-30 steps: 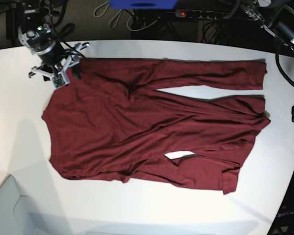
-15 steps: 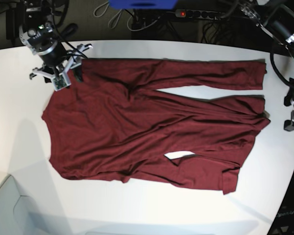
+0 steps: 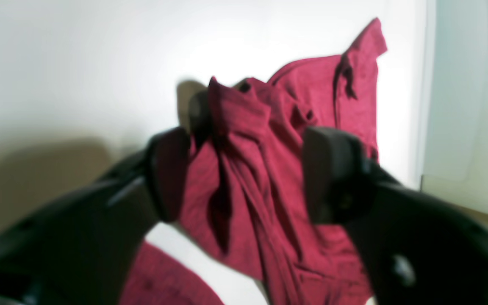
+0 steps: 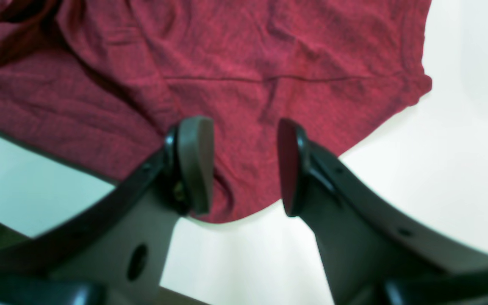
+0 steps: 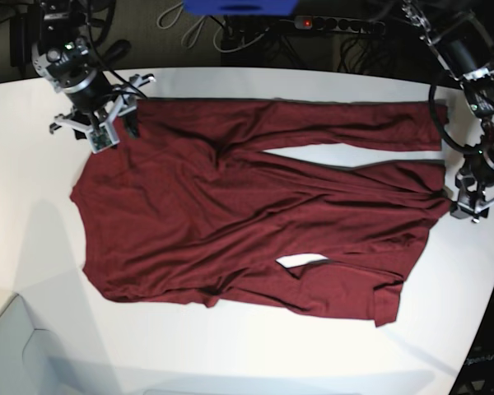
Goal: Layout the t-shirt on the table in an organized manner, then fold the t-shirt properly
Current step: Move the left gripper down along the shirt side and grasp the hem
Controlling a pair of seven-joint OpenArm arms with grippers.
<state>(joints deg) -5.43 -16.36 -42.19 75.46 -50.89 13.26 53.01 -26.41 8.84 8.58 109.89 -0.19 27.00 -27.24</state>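
The dark maroon t-shirt (image 5: 255, 214) lies spread on the white table (image 5: 255, 350), one long sleeve (image 5: 337, 123) stretched along the far side. My right gripper (image 5: 119, 123) hovers at the shirt's far-left corner. In its wrist view it (image 4: 244, 165) is open, and the shirt's edge (image 4: 244, 84) lies below the fingers. My left gripper (image 5: 463, 202) sits at the shirt's right edge. In the left wrist view its jaws (image 3: 246, 173) stand apart above a bunched ridge of fabric (image 3: 248, 169). Neither pad (image 3: 170, 173) touches the cloth.
Behind the table run a power strip (image 5: 333, 23) with a red switch, loose cables and a blue object (image 5: 239, 6). A pale grey box (image 5: 16, 354) sits at the near-left corner. The table's curved edge (image 5: 487, 296) passes close to my left arm.
My left arm has swung in from the table's right edge to the shirt's right edge, its jaws now above bunched fabric. The right gripper stays at the far-left corner.
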